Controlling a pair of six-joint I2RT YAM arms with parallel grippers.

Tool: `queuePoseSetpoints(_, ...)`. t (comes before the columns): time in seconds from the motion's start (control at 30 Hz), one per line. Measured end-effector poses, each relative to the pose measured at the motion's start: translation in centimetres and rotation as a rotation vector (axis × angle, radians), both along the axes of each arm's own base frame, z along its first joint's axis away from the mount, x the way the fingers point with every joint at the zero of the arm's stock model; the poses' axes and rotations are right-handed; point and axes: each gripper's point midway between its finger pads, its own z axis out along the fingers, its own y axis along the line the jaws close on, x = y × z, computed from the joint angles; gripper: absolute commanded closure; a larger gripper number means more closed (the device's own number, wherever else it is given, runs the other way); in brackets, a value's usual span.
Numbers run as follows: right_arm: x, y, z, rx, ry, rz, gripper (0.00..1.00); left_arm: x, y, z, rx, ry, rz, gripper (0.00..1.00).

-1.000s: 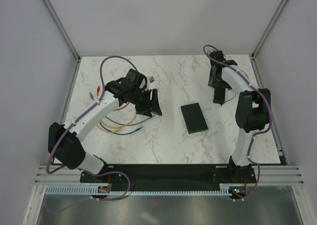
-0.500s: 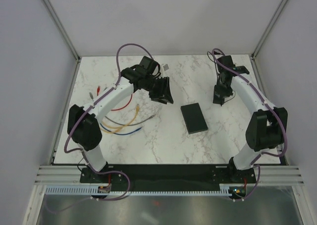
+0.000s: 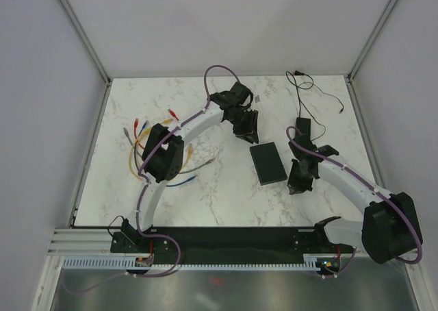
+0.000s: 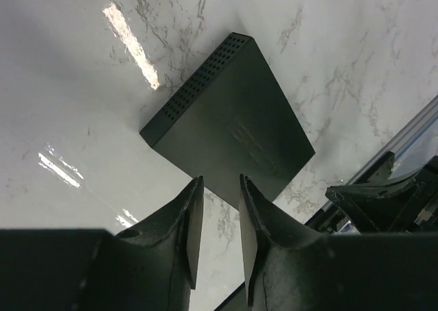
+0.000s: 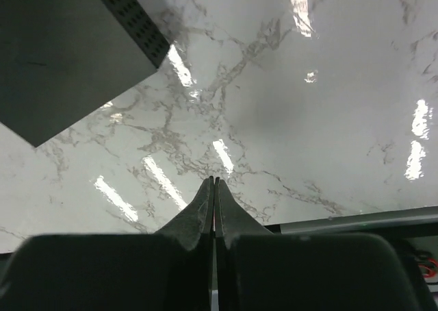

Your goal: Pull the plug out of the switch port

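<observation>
The switch [image 3: 267,162] is a flat black box lying near the table's middle; its top and a vented side show in the left wrist view [image 4: 233,126], one corner in the right wrist view [image 5: 61,51]. Its port side is hidden, and no plug or cable shows in it. My left gripper [image 3: 249,133] [image 4: 221,181] hovers just behind the switch's far end, its jaws a narrow gap apart with nothing between them. Just right of the switch, my right gripper [image 3: 295,185] [image 5: 214,181] is shut and empty above bare marble.
Several coloured cables [image 3: 159,162] with loose plugs lie at the left of the table. A small black power brick [image 3: 303,126] with a thin black cord [image 3: 311,92] sits at the back right. The metal rail [image 3: 233,239] borders the near edge.
Both arms have swung in toward the switch, the left from the cables, the right from the back right. Both grippers have narrowed; the right is now shut. The power brick is uncovered.
</observation>
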Motion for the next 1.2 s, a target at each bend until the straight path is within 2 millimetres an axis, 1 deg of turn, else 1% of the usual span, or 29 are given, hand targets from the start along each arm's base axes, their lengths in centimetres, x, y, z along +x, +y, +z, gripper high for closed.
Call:
queuePoseSetpoints(0.1, -1.4, 0.2, -1.8, 0.027, 0.032, -0.048, 0.98, 0.2, -0.6, -1.5, 0.032, -0.007, 0.001, 0.61)
queuePoseSetpoints(0.17, -1.4, 0.3, -2.4, 0.038, 0.026, -0.070, 0.99, 0.4, -0.9, -1.8, 0.043, -0.018, 0.003, 0.60)
queuePoseSetpoints(0.4, 1.7, 1.7, -2.6, 0.101, -0.083, -0.138, 0.99, 0.9, -0.8, -3.0, 0.070, -0.024, 0.015, 0.60)
queuePoseSetpoints(0.6, 2.9, 2.0, -3.5, 0.101, -0.093, -0.165, 0.99, 1.0, -0.6, -3.9, 0.093, -0.021, 0.023, 0.60)
queuePoseSetpoints(0.73, 3.5, 1.9, -3.8, 0.089, -0.106, -0.174, 0.99, 0.9, -0.6, -4.8, 0.101, -0.006, 0.021, 0.60)
queuePoseSetpoints(0.97, 4.3, 1.5, -4.2, 0.069, -0.097, -0.184, 1.00, 0.5, -0.8, -5.0, 0.083, 0.010, 0.006, 0.60)
queuePoseSetpoints(1.1, 5.3, 0.9, -4.2, 0.055, -0.088, -0.189, 1.00, 0.1, -1.0, -5.0, 0.065, 0.020, -0.005, 0.60)
queuePoseSetpoints(1.2, 6.3, 0.6, -4.2, 0.038, -0.078, -0.175, 1.00, -0.3, -0.7, -5.0, 0.064, 0.025, -0.008, 0.60)
